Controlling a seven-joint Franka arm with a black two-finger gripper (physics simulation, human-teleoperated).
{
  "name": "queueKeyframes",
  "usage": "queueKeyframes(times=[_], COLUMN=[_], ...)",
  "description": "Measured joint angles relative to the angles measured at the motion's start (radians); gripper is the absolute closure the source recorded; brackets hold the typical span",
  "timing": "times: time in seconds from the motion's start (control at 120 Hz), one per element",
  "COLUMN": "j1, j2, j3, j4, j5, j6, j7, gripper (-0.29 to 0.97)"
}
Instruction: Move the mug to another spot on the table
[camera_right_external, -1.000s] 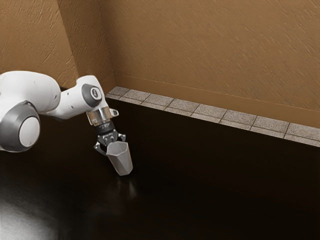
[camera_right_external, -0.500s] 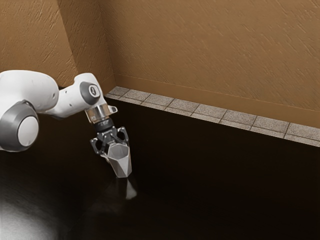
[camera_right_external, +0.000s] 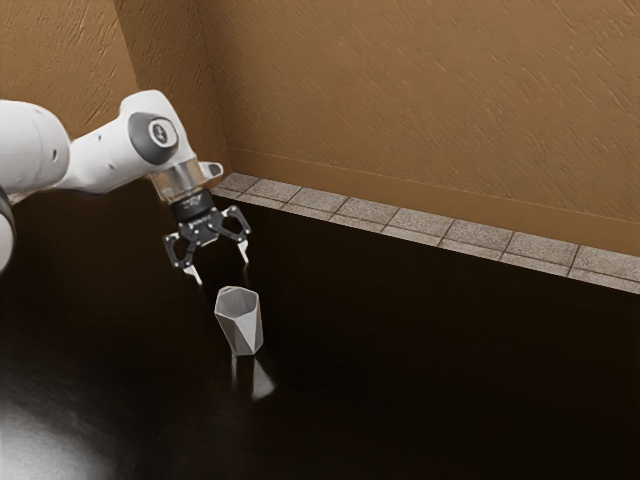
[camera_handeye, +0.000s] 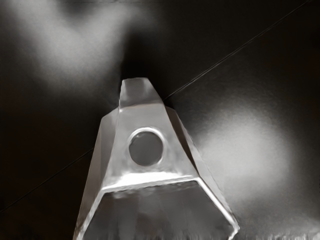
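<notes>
The mug (camera_right_external: 240, 320) is pale grey with a dull metallic sheen, built of flat angular facets rather than a round wall. It is widest at its polygonal rim and narrows toward a small base. In the wrist view the mug (camera_handeye: 150, 170) shows a wedge-shaped handle (camera_handeye: 145, 147) pierced by a single round hole. The handle rises from the side wall below the bright edge of the rim.

The mug stands upright on its narrow base with its long axis vertical and its open mouth facing up. From the exterior view it cannot be told which side the handle faces. A faint reflection of the mug lies on the glossy surface just beneath it.

The mug sits on the dark, shiny counter (camera_right_external: 430, 380). It is well out from the tiled strip (camera_right_external: 430, 225) that runs along the foot of the brown wall (camera_right_external: 420, 100), and it lies opposite the strip's corner end.

The hand (camera_right_external: 216, 262) hangs in the air above the counter, closer to the tiled strip than the mug is. Its two black fingers are spread wide and hold nothing. The fingertips point down and are clear of the mug's rim.
</notes>
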Motion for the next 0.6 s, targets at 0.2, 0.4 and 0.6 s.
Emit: queueKeyframes(times=[0.2, 0.4, 0.6], j1=[-0.096, -0.203, -0.249], j2=[-0.182, -0.352, -0.393], j3=[-0.022, -0.022, -0.021], j4=[-0.051, -0.061, -0.059], j5=[0.241, 0.418, 0.476], j6=[-0.007, -0.006, -0.002], j7=[0.121, 0.427, 0.682], gripper=[0.01, 0.0, 0.0])
